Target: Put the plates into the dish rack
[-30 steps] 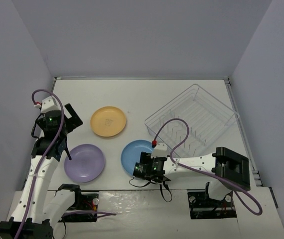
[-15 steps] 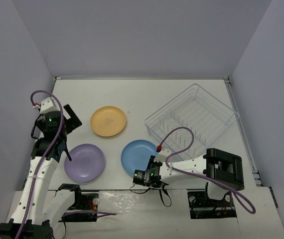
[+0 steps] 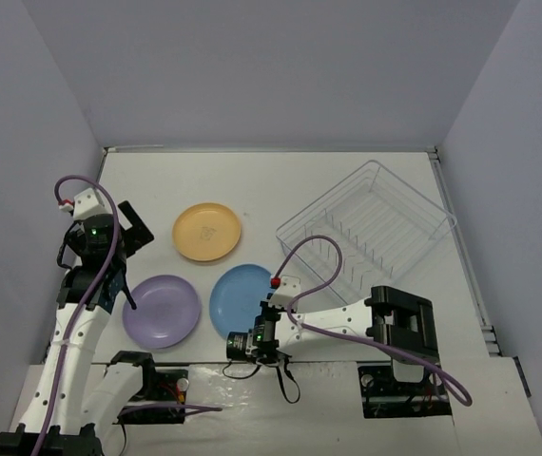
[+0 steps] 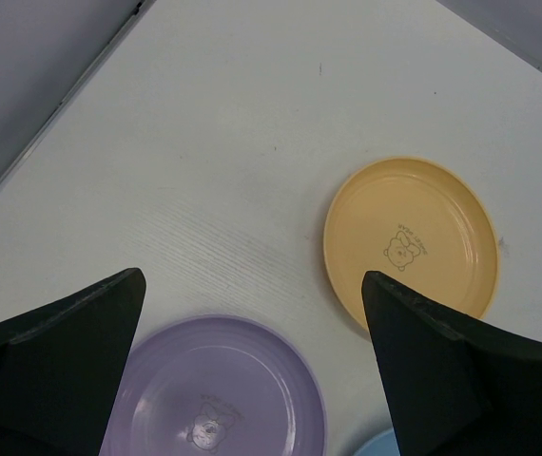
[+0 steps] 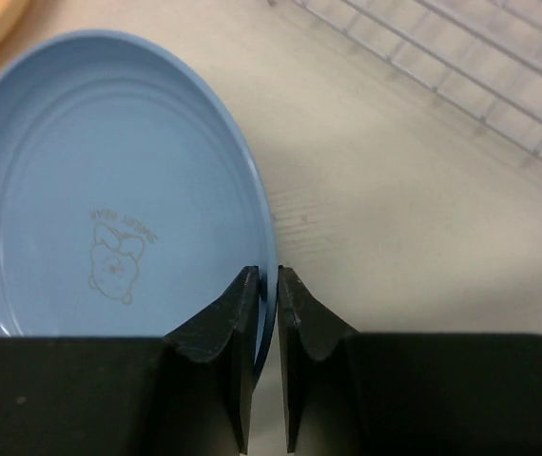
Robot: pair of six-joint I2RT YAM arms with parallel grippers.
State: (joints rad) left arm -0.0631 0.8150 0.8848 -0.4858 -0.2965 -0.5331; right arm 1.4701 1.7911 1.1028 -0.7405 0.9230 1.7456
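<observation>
My right gripper (image 5: 265, 275) is shut on the right rim of the blue plate (image 5: 109, 190), which has a small bear print in its middle. From above, the blue plate (image 3: 238, 296) lies near the table's front edge, with the right gripper (image 3: 255, 328) at its near side. Left of it is the purple plate (image 3: 162, 310), and behind it the orange-yellow plate (image 3: 207, 231). The clear dish rack (image 3: 366, 228) stands at the back right with nothing in it. My left gripper (image 4: 252, 277) hangs open behind the purple plate (image 4: 214, 389) and left of the orange-yellow plate (image 4: 412, 242).
The enclosure walls close in the table on the left, back and right. The rack's ribbed floor (image 5: 461, 57) shows at the top right of the right wrist view. A purple cable loops above the right arm (image 3: 309, 252).
My right gripper has closed on the blue plate's rim and moved left, and the plate has shifted left with it, toward the purple one. The left arm has barely moved.
</observation>
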